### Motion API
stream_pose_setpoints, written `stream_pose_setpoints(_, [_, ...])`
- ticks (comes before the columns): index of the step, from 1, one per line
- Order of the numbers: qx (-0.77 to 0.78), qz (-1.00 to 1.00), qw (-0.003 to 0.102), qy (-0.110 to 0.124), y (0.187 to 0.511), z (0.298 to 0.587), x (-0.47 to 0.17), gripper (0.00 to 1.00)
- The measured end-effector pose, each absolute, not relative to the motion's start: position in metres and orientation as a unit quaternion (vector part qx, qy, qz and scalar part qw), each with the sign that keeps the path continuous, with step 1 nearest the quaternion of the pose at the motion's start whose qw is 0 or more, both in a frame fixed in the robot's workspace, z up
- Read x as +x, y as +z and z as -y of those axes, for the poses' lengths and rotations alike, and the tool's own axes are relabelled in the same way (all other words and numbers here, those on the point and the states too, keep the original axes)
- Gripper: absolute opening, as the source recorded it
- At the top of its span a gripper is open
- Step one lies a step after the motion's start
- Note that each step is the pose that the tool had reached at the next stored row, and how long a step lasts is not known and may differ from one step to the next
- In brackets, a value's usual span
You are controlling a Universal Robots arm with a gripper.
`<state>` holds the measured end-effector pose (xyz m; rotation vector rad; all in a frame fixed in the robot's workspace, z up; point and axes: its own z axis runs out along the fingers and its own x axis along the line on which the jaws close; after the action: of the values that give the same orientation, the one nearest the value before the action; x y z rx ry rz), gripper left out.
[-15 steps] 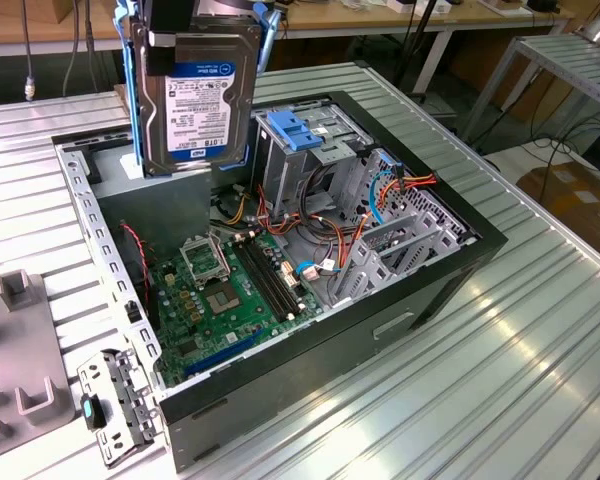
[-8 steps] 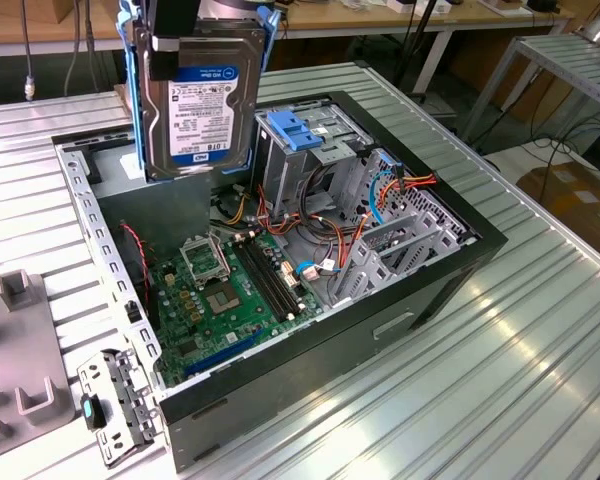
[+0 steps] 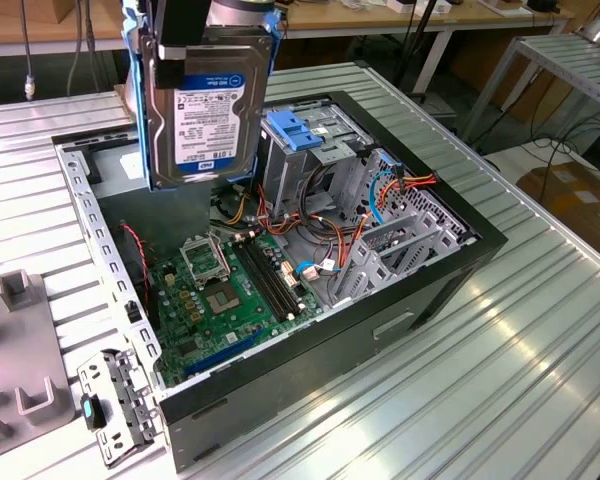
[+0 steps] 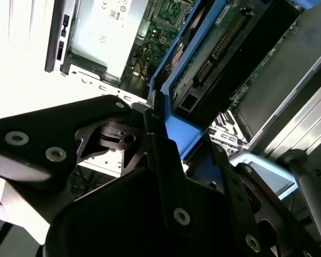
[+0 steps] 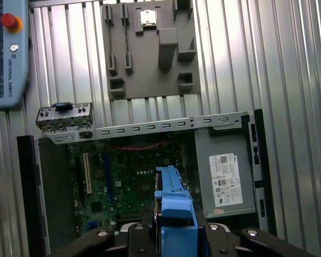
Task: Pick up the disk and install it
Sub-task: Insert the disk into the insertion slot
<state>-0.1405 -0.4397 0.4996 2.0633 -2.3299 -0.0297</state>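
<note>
- Arm vertical, gripper [image 3: 184, 30] pointing straight down over open PC case [image 3: 430, 290].
- Jaws clamped on disk [image 3: 202, 110], gripping its blue carrier's top edge.
- Disk hangs upright, clear of case, above motherboard [image 3: 220, 295] far end.
- Drive cage [image 3: 330, 150] just to exterior view's right.
- First wrist view: carrier betw. black fingers [image 5: 148, 220], PSU [image 5: 224, 176] in case beneath.

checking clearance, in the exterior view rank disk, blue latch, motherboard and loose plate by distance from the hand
1. disk, held in the hand
2. blue latch, atop the cage
3. motherboard, on the case floor
4. loose plate, on the table, outside the case
</note>
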Motion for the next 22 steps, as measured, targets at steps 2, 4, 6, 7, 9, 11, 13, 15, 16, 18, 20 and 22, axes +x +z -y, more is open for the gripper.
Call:
stream_pose_setpoints(2, [0.663, 0.749, 0.015, -0.010, 0.500, 0.444, -0.140, 0.37])
stream_pose_setpoints(4, [0.663, 0.749, 0.015, -0.010, 0.500, 0.448, -0.140, 0.37])
stream_pose_setpoints(6, [0.663, 0.749, 0.015, -0.010, 0.500, 0.449, -0.139, 0.37])
stream_pose_setpoints(7, [0.663, 0.749, 0.015, -0.010, 0.500, 0.450, -0.139, 0.37])
stream_pose_setpoints(9, [0.663, 0.749, 0.015, -0.010, 0.499, 0.451, -0.137, 0.37])
stream_pose_setpoints(11, [0.663, 0.749, 0.015, -0.010, 0.499, 0.451, -0.133, 0.37])
stream_pose_setpoints(13, [0.663, 0.749, 0.015, -0.010, 0.499, 0.452, -0.130, 0.37])
stream_pose_setpoints(15, [0.663, 0.749, 0.015, -0.010, 0.499, 0.452, -0.126, 0.37])
stream_pose_setpoints(16, [0.663, 0.749, 0.015, -0.010, 0.499, 0.452, -0.125, 0.37])
stream_pose_setpoints(18, [0.663, 0.749, 0.015, -0.010, 0.499, 0.452, -0.122, 0.37])
stream_pose_setpoints(20, [0.663, 0.749, 0.015, -0.010, 0.499, 0.453, -0.119, 0.37])
stream_pose_setpoints(22, [0.663, 0.749, 0.015, -0.010, 0.499, 0.453, -0.119, 0.37])
